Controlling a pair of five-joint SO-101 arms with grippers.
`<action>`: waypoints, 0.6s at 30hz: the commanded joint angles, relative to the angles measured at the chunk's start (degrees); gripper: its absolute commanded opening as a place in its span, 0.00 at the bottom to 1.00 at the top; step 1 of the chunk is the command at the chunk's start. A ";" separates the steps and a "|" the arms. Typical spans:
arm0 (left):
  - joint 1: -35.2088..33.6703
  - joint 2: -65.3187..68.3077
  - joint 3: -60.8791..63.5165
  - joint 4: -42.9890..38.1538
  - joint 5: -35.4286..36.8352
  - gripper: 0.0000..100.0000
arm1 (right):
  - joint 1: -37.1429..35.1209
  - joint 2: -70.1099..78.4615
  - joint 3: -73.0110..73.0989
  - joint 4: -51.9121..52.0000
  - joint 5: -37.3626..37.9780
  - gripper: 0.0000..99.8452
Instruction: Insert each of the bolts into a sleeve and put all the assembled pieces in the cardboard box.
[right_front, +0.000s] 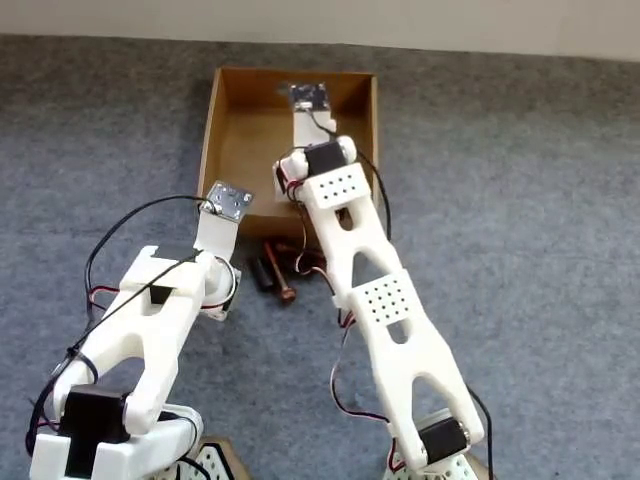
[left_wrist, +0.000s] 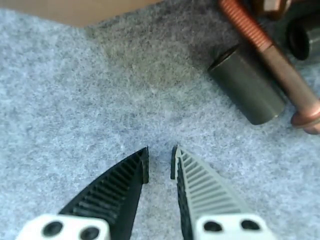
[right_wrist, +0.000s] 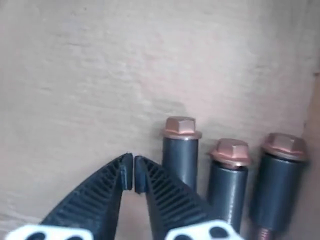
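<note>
The cardboard box (right_front: 212, 130) sits at the far middle of the grey carpet. My right gripper (right_wrist: 134, 172) is shut and empty inside the box (right_wrist: 100, 75), beside three assembled pieces: copper-headed bolts in dark sleeves (right_wrist: 181, 150), (right_wrist: 230, 172), (right_wrist: 277, 175). My left gripper (left_wrist: 160, 162) hangs just above the carpet in front of the box, open by a narrow gap with nothing in it. A loose dark sleeve (left_wrist: 247, 90) and a copper bolt (left_wrist: 272, 55) lie a little beyond its tips. The same loose bolt (right_front: 278, 275) and sleeve (right_front: 262, 272) lie between the two arms.
Another dark sleeve (left_wrist: 305, 35) and more copper parts (right_front: 300, 255) lie in the loose pile by the box's front wall. The right arm (right_front: 350, 230) stretches over that pile. Bare carpet spreads to the left and right of the box.
</note>
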 joint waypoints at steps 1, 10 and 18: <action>0.48 0.13 -0.84 -0.62 -0.44 0.10 | 3.82 -0.31 -6.29 -0.57 -0.09 0.02; 0.57 0.13 -0.84 -0.62 -0.44 0.10 | 7.43 -3.74 -6.29 1.98 -0.09 0.02; 0.48 0.13 -0.84 -0.62 -0.44 0.10 | 6.99 -12.44 -6.37 3.65 -0.09 0.02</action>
